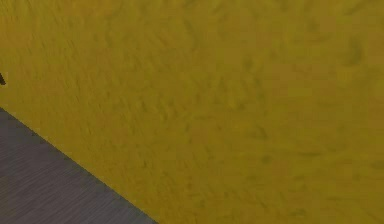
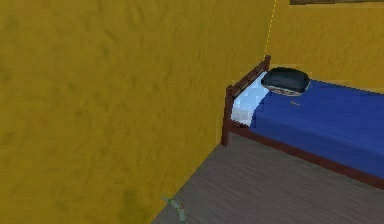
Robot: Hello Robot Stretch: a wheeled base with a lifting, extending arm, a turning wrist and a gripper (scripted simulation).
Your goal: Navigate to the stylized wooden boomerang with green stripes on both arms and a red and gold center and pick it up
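Wall (image 1: 230, 100) ahead, bed (image 2: 330, 120) in arm side view, perhaps dark bag (image 2: 287, 81)

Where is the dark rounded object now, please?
The dark rounded object lies in the arm side view's upper right, on the blue-covered wooden bed, beside the white pillow.

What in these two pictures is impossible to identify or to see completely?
1. Blue-covered bed with dark red wooden frame, arm side view: foot end cut off by the right edge.
2. Dark rounded thing beside the white pillow, same view: too small to identify.
3. Dark strip high on the yellow wall, same view: cut by the top edge.
4. Small dark mark, forward view: cut by the left edge.
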